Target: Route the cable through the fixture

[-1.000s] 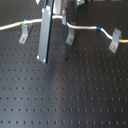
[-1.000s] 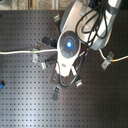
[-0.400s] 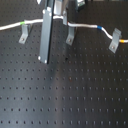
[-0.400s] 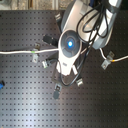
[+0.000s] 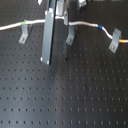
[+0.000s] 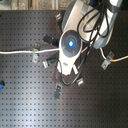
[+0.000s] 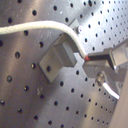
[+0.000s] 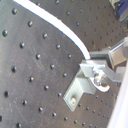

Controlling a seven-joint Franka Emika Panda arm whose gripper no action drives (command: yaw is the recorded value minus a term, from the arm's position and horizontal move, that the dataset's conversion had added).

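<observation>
Board: black perforated plate (image 5: 75, 95) with regular rows of small holes; it fills the floor of both exterior views (image 6: 25, 107) and looks grey and shiny in the first wrist view (image 7: 20, 95).
Left clip: small grey metal clip (image 5: 23, 35), upright, towards the first exterior view's left, in the far rows.
Right clip: grey clip (image 5: 114, 42), leaning, near the first exterior view's right edge.
Hand part: small grey piece (image 6: 57, 90) of the robot's hand above the board, in the second exterior view's lower middle.
Blue item: small and blue (image 6: 1, 85), cut off at the second exterior view's left edge; too small to identify.
</observation>
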